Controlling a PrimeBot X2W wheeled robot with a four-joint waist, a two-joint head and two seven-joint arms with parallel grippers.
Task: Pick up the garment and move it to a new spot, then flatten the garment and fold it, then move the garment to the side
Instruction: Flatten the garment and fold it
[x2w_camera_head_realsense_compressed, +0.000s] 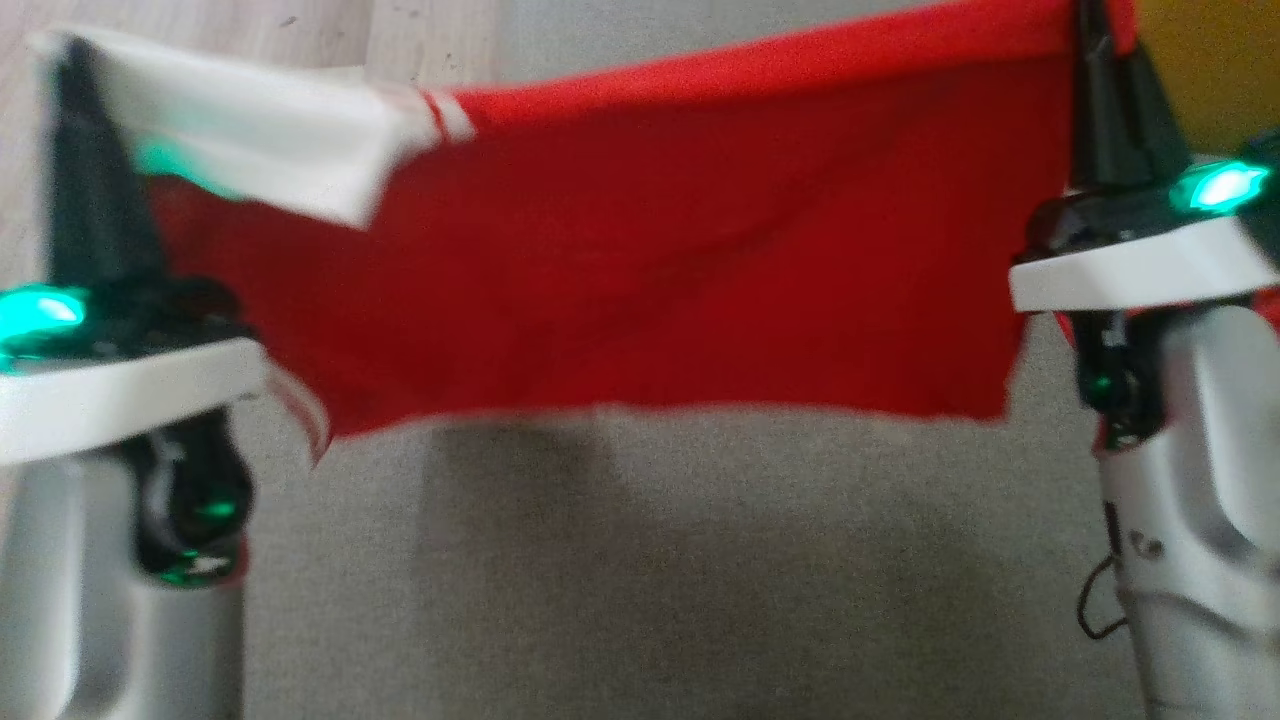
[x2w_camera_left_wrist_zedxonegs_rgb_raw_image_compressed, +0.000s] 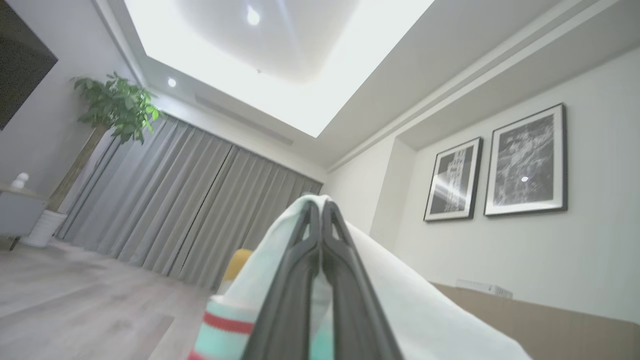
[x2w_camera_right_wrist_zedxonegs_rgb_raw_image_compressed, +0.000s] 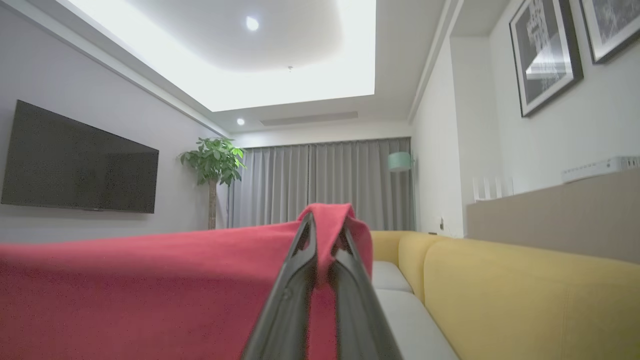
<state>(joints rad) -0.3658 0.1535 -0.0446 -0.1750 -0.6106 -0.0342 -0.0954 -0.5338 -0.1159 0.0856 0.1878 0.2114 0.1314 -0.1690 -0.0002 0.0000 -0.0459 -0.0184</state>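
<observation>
1. The grey surface (x2w_camera_head_realsense_compressed: 650, 580) lay broad and bare under the cloth. I could not tell whether it was a rug or a seat cushion. It looked like the place where the garment was meant to be laid down and smoothed.
2. The red garment (x2w_camera_head_realsense_compressed: 640, 270) hung in the air above that surface, stretched from left to right between the two arms. Its lower hem hung free, with a shadow beneath it. Holding it by two far-apart points let its own weight pull the body fairly flat, which suited a clean lay-down.
3. The yellow sofa (x2w_camera_right_wrist_zedxonegs_rgb_raw_image_compressed: 500, 290) stood just to the right, near but apart from the cloth.
4. The left gripper (x2w_camera_head_realsense_compressed: 72, 70) pointed up at the far left, with its jaws pressed together on the white end of the garment. The cloth draped over both fingers in the left wrist view.
5. The right gripper (x2w_camera_head_realsense_compressed: 1097, 30) was raised at the far right, with its jaws clamped on a red fold at the upper edge. Because both arms held the top edge, it sagged only slightly in the middle.
6. The white sleeve (x2w_camera_head_realsense_compressed: 250, 140) flopped forward over the red body near the left. It would probably need spreading out before any fold.
7. The striped cuff (x2w_camera_head_realsense_compressed: 445, 115), red and white, sat at the inner end of the sleeve.
</observation>
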